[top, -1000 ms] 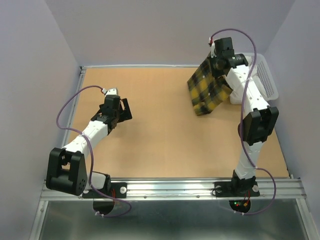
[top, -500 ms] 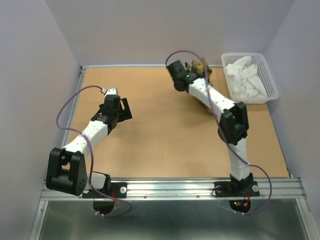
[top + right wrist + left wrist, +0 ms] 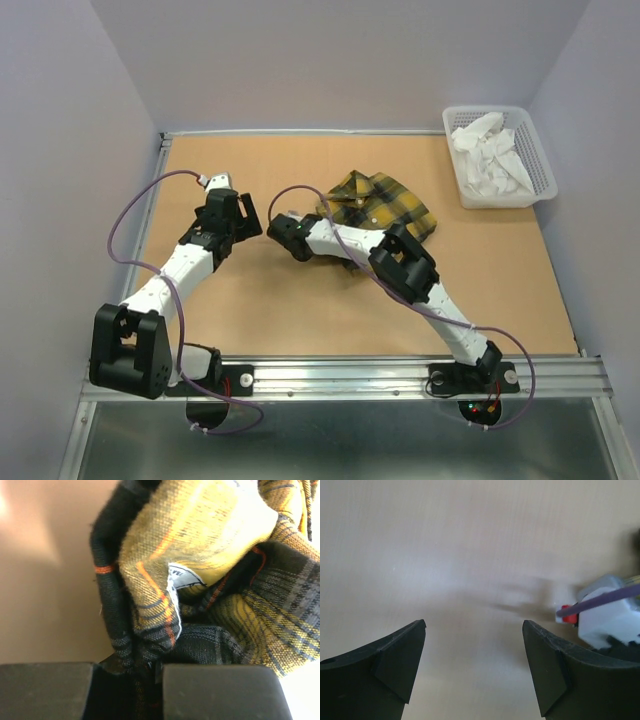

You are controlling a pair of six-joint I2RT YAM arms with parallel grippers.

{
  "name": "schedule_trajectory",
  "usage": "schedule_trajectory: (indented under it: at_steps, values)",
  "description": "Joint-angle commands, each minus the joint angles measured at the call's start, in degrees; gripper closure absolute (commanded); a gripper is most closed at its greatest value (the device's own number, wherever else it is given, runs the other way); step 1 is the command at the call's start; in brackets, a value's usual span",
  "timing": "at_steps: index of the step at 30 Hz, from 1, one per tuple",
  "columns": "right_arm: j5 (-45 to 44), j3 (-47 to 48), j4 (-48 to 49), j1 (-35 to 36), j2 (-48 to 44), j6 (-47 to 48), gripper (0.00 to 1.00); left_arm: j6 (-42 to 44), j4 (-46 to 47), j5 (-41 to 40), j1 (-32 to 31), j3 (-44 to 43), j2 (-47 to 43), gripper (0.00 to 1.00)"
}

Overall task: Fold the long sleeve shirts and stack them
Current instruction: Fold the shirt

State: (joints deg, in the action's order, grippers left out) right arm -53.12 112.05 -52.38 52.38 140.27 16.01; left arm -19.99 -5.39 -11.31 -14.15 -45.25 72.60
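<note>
The shirt (image 3: 385,205) lies bunched on the worktop (image 3: 300,315), left of the basket (image 3: 505,200). The right pincer (image 3: 151,669) is clamped on a dark fold (by the label (image 3: 182,577)); the left pincer (image 3: 474,630), farther left, gapes empty. I'd have it take a 2nd corner, then spread flat.

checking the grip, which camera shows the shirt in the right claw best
Right wrist: the shirt fills it, a fold pinched in the right claw. The top view shows most of the crumpled shirt, the grip too small to tell. Left wrist shows no clear shirt.
</note>
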Motion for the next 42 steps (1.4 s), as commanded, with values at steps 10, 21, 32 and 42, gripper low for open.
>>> schedule_trajectory:
  at_steps: [10, 21, 32, 42]
  values:
    - [15.6, 4.8, -6.8, 9.0, 1.0, -13.0, 0.64, -2.9, 0.4, -1.2, 4.1, -1.7, -6.2, 0.11]
    - [27.5, 0.5, -8.0, 10.5, -16.2, -19.0, 0.46, -8.1, -10.5, 1.4, 7.7, -14.3, -11.1, 0.01]
    - [35.0, -18.2, 1.5, 10.2, -34.9, -21.5, 0.32, -12.2, -14.0, 10.9, 8.1, -15.7, -10.0, 0.01]
    - [42.2, -34.0, 16.5, -0.3, -47.5, -28.7, 0.42, -18.9, -7.6, 19.6, -4.8, -7.9, -1.1, 0.02]
